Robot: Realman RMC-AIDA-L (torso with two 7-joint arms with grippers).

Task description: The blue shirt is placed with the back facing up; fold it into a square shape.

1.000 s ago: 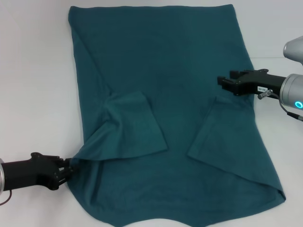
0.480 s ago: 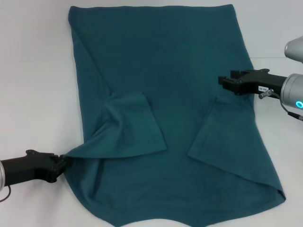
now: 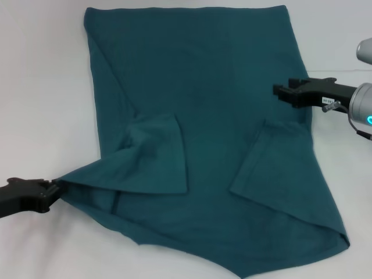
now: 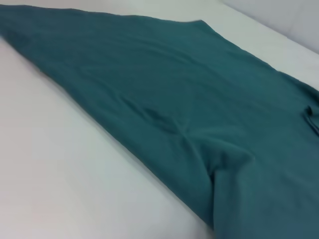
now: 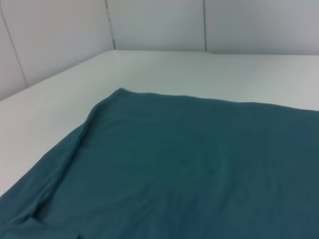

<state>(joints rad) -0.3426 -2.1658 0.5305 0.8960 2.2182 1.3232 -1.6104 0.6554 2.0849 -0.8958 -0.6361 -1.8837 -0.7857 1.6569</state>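
Note:
The blue shirt (image 3: 203,75) lies spread on the white table, with both sleeves folded inward: one (image 3: 157,157) on the left, one (image 3: 273,168) on the right. My left gripper (image 3: 51,189) is at the shirt's near left edge, shut on the fabric, which is drawn out into a taut point towards it. My right gripper (image 3: 283,93) hovers open at the shirt's right edge, holding nothing. The left wrist view shows the shirt (image 4: 199,99) stretching away over the table. In the right wrist view the shirt (image 5: 199,164) lies flat.
The white table (image 3: 40,87) shows bare on both sides of the shirt. A pale panelled wall (image 5: 149,25) stands behind the table's far edge.
My left gripper has moved left, dragging the shirt's near left edge out with it; the near hem now slants. My right gripper has drawn back slightly to the right.

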